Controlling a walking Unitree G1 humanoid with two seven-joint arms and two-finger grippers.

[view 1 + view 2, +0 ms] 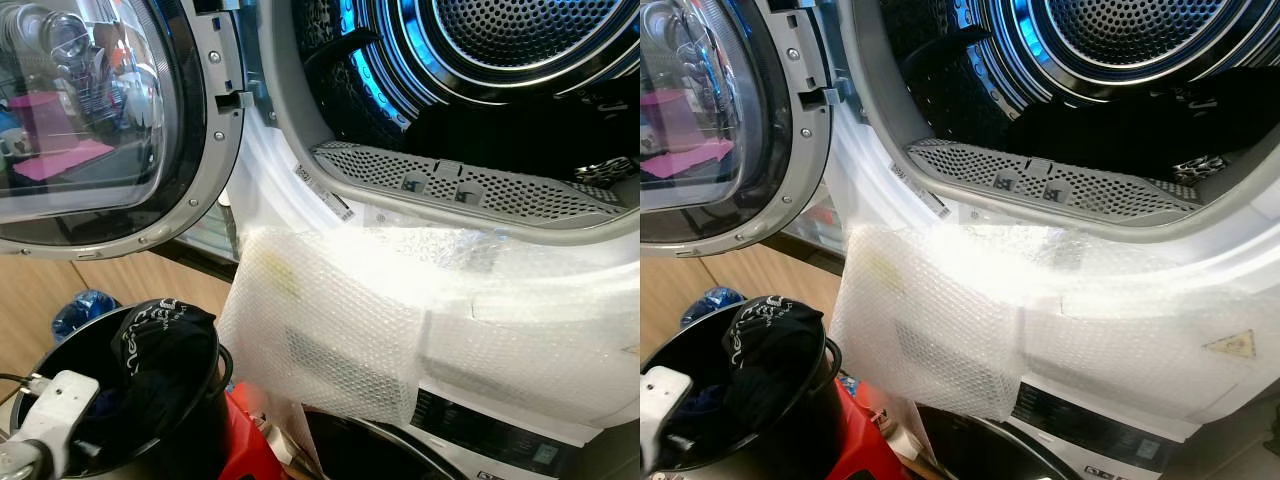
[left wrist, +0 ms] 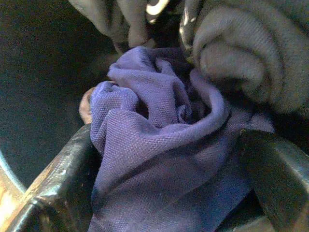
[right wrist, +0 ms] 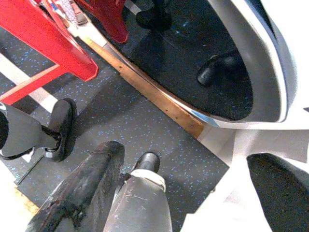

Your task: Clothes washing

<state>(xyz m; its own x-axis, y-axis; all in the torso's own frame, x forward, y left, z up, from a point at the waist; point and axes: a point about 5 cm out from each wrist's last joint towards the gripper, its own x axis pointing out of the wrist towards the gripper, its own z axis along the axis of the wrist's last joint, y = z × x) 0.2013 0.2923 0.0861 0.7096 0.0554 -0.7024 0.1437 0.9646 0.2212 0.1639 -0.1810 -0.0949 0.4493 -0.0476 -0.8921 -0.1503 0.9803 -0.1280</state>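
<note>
Purple knit cloth (image 2: 159, 145) sits bunched between the two black fingers (image 2: 58, 188) of the left claw (image 2: 164, 193), which is open around it and does not grip it yet; a grey knitted garment (image 2: 246, 58) lies rolled just beside the cloth. From the head views the left arm reaches down into a black bucket (image 1: 200, 420) at the lower left, where a black garment with white lettering (image 1: 160, 335) is heaped on top; the bucket stands just beside a red stool (image 1: 250, 440). Above it the front-loading machine's round door (image 1: 110, 130) hangs open to the left; the perforated drum (image 1: 520, 40) glows blue inside, with dark clothing (image 1: 1140, 125) lying in its bottom; bubble wrap (image 1: 380, 320) is draped over the white front panel below the opening. The right claw (image 3: 193, 193) hangs low over a speckled dark floor mat (image 3: 145, 125), its two fingers spread wide apart and holding nothing.
</note>
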